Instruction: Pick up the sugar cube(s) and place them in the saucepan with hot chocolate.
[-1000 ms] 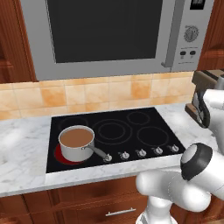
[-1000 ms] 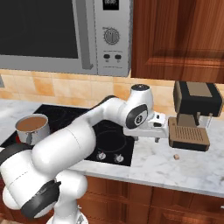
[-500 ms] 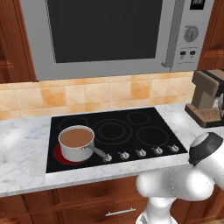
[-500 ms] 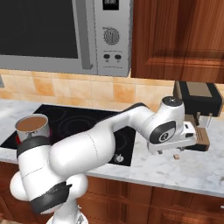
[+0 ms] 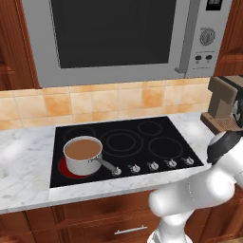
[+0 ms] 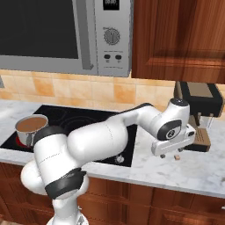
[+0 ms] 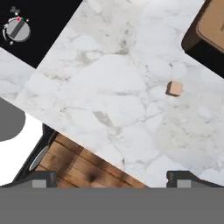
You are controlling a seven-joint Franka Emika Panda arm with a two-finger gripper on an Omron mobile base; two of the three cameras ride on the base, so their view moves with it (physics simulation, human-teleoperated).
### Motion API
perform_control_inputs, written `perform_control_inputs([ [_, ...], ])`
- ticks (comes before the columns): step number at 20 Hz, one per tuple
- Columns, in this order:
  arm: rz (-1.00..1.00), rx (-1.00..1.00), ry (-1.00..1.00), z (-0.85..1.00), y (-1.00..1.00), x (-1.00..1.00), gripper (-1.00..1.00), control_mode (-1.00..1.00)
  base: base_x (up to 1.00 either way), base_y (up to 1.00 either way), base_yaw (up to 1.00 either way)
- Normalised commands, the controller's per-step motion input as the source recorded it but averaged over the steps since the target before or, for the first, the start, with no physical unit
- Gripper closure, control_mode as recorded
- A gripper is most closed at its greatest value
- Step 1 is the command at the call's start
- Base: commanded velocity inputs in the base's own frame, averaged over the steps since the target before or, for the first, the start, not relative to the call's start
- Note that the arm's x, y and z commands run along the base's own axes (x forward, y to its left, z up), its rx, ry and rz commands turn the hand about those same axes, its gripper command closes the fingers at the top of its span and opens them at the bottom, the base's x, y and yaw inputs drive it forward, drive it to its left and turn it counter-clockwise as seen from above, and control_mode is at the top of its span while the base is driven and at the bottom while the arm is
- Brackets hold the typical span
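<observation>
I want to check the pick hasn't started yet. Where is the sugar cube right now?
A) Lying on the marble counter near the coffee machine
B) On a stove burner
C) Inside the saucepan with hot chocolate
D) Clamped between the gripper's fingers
A: the sugar cube lies loose on the marble counter beside the coffee machine, with the open gripper above it and the saucepan with hot chocolate far off on the stove.

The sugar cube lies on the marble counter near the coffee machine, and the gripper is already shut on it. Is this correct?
Not quite. The gripper is open and holds nothing; the hand view shows the sugar cube lying free on the marble counter, ahead of the fingertips. It does lie near the coffee machine.
</observation>
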Motion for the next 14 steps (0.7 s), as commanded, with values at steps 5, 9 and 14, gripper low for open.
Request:
perform_control_inputs([
  [5, -0.11, 0.0, 0.1, -0.49, 0.12, 0.57, -1.0, -1.0, 0.0, 0.0, 0.0],
  [9, -0.36, 0.05, 0.0, -0.52, -0.01, 0.27, -1.0, -1.0, 0.0, 0.0, 0.0],
  [14, -0.28, 0.02, 0.0, -0.39, -0.06, 0.26, -1.0, -1.0, 0.0, 0.0, 0.0],
])
